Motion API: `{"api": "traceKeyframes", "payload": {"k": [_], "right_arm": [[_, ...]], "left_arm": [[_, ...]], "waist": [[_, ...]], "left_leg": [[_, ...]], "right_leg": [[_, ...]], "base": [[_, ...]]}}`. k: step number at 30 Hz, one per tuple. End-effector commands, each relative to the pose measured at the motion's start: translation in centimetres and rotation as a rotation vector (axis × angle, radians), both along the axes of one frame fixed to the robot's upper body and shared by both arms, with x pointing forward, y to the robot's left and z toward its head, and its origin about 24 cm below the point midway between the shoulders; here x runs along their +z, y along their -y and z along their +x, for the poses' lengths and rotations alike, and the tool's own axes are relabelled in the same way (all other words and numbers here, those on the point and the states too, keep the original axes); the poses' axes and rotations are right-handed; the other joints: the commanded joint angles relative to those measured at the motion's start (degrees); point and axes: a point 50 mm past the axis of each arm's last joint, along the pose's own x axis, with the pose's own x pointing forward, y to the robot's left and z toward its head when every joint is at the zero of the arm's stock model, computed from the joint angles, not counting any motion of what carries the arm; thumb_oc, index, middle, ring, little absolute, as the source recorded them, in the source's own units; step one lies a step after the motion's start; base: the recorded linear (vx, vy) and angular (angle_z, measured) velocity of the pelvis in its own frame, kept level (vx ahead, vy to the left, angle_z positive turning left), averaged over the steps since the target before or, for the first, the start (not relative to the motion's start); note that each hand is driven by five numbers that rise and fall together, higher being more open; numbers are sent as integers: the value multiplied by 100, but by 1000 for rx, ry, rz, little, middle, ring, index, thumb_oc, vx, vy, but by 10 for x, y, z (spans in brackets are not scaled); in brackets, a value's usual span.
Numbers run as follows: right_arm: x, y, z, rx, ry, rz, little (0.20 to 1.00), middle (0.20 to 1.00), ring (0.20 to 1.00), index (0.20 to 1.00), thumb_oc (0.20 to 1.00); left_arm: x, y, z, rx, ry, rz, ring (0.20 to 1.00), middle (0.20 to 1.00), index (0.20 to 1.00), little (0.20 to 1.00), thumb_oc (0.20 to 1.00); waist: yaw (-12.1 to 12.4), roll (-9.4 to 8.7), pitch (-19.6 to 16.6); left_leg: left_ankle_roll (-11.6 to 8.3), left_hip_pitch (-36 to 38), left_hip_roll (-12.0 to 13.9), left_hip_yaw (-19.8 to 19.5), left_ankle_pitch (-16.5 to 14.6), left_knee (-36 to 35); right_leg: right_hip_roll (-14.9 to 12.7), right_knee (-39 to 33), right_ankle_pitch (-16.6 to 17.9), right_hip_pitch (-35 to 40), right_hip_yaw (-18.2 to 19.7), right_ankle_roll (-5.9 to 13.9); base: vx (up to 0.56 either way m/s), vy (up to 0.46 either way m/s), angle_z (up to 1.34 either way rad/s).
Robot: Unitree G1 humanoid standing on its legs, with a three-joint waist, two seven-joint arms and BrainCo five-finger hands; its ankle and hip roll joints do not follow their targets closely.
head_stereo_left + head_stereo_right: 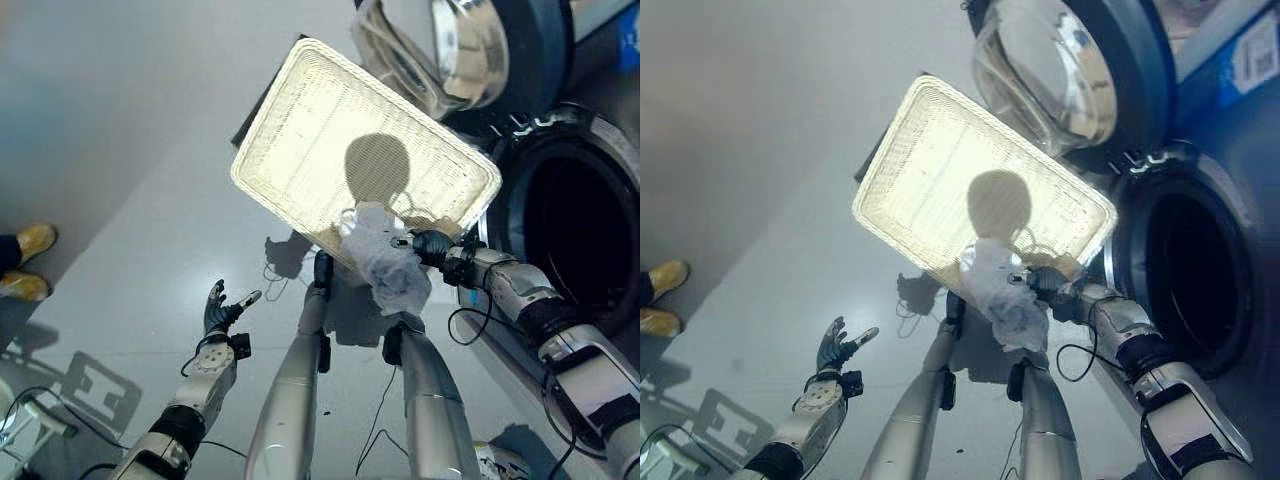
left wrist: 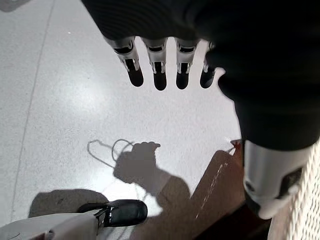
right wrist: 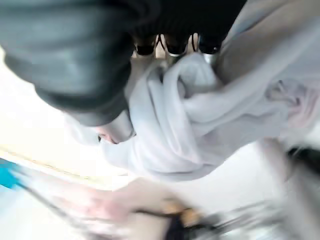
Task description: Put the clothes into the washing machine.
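A pale grey garment (image 1: 385, 255) hangs bunched at the near edge of the white woven basket (image 1: 300, 130). My right hand (image 1: 432, 246) is shut on it, its fingers curled into the cloth (image 3: 200, 105) in the right wrist view. The washing machine's dark drum opening (image 1: 585, 225) lies just to the right of that hand, with the glass door (image 1: 440, 50) swung open above it. My left hand (image 1: 222, 310) is held over the floor at the lower left, fingers (image 2: 159, 75) straight and holding nothing.
The basket stands well above the grey floor (image 1: 130, 200) right beside the machine. A person's yellow shoes (image 1: 28, 262) are at the far left edge. A white frame-like object (image 1: 30, 425) sits at the lower left corner.
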Motion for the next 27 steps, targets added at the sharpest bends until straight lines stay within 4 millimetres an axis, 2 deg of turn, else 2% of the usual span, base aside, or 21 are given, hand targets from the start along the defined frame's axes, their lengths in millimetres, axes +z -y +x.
{"api": "traceKeyframes", "payload": {"k": [1, 2, 5, 6, 7, 8, 10, 11, 12, 13, 16, 20, 21, 25, 26, 27], "right_arm": [[25, -24, -3, 54, 31, 417, 200, 200, 200, 200, 200], [29, -21, -3, -11, 29, 607, 200, 200, 200, 200, 200], [29, -11, -3, -97, 40, 802, 200, 200, 200, 200, 200], [29, -10, -3, -103, 40, 813, 200, 200, 200, 200, 200], [22, 10, -6, -269, 67, 1027, 200, 200, 200, 200, 200], [20, 14, -7, -297, 73, 1044, 200, 200, 200, 200, 200], [9, 36, -11, -470, 101, 1195, 200, 200, 200, 200, 200], [9, 36, -11, -470, 101, 1195, 200, 200, 200, 200, 200], [5, 46, -13, -548, 113, 1261, 200, 200, 200, 200, 200], [-6, 65, -21, -706, 160, 1342, 200, 200, 200, 200, 200], [-15, 94, -35, -962, 252, 1417, 200, 200, 200, 200, 200], [-1, 137, -55, -1347, 394, 1528, 200, 200, 200, 200, 200], [8, 149, -61, -1443, 448, 1572, 200, 200, 200, 200, 200], [25, 171, -72, -1658, 520, 1677, 200, 200, 200, 200, 200], [27, 171, -72, -1660, 524, 1685, 200, 200, 200, 200, 200], [39, 183, -79, -1770, 571, 1743, 200, 200, 200, 200, 200]], "left_arm": [[-7, -8, -13, 31, 9, 33, 1000, 1000, 1000, 1000, 1000], [-9, -6, -14, 35, 10, 32, 1000, 1000, 1000, 1000, 1000], [-11, -6, -16, 45, 9, 32, 1000, 1000, 1000, 1000, 1000], [-11, -5, -16, 46, 9, 31, 1000, 1000, 1000, 1000, 1000], [-13, -6, -19, 66, 9, 28, 1000, 1000, 1000, 1000, 1000], [-14, -6, -20, 68, 9, 28, 1000, 1000, 1000, 1000, 1000], [-16, -7, -23, 89, 8, 18, 1000, 1000, 1000, 1000, 1000], [-16, -7, -23, 89, 8, 18, 1000, 1000, 1000, 1000, 1000], [-17, -8, -24, 95, 8, 17, 1000, 1000, 1000, 1000, 1000], [-19, -9, -27, 109, 8, 12, 1000, 1000, 1000, 1000, 1000], [-22, -12, -30, 123, 10, 5, 1000, 1000, 1000, 1000, 1000], [-22, -14, -29, 129, 6, 6, 1000, 1000, 1000, 1000, 1000], [-22, -13, -28, 127, 3, 3, 1000, 1000, 1000, 1000, 1000], [-20, -9, -23, 116, -5, 2, 1000, 1000, 1000, 1000, 1000], [-19, -9, -21, 115, -1, 1, 1000, 1000, 1000, 1000, 1000], [-17, -4, -17, 104, -7, 4, 1000, 1000, 1000, 1000, 1000]], "waist": [[-13, 85, 35], [-65, 122, 35], [-133, 135, 35], [-138, 135, 35], [-249, 143, 35], [-260, 142, 35], [-353, 155, 35], [-353, 155, 35], [-384, 163, 35], [-464, 186, 35], [-568, 228, 35], [-678, 281, 35], [-689, 306, 35], [-695, 365, 35], [-694, 371, 35], [-685, 397, 35]], "left_leg": [[-3, 4, -321, 228, -509, 397], [6, 33, -329, 262, -552, 417], [20, 63, -342, 294, -588, 438], [21, 69, -342, 298, -593, 437], [28, 101, -343, 354, -637, 453], [28, 106, -340, 365, -640, 452], [27, 142, -327, 425, -654, 439], [27, 142, -327, 425, -654, 439], [25, 161, -321, 442, -659, 431], [17, 218, -298, 497, -669, 391], [0, 301, -274, 570, -683, 344], [-13, 395, -265, 643, -706, 330], [-12, 427, -270, 663, -715, 332], [-12, 448, -287, 694, -735, 375], [-7, 402, -288, 703, -699, 379], [-9, 384, -300, 703, -699, 416]], "right_leg": [[-13, -183, 75, 233, -37, 533], [-8, -188, 66, 246, 19, 537], [1, -196, 75, 260, 77, 537], [2, -198, 75, 264, 84, 538], [11, -219, 86, 285, 162, 546], [14, -220, 88, 287, 175, 545], [34, -230, 93, 299, 250, 541], [34, -230, 93, 299, 250, 541], [41, -231, 93, 308, 275, 543], [52, -250, 84, 345, 340, 544], [57, -267, 71, 399, 423, 549], [58, -273, 55, 475, 519, 546], [57, -280, 50, 510, 540, 546], [49, -275, 50, 536, 574, 543], [48, -284, 94, 494, 576, 535], [41, -294, 105, 505, 578, 528]], "base": [[-26, 30, -26], [-25, 23, -19], [-20, 12, -13], [-38, 27, -6], [-33, 28, -5], [-39, 50, -10], [-12, 44, -15], [-4, 33, -25], [-1, 50, -26], [1, 63, -32], [7, 48, -24], [20, 25, -26], [21, 11, -12], [6, 1, -7], [0, 0, 0], [0, 0, 0]]}}
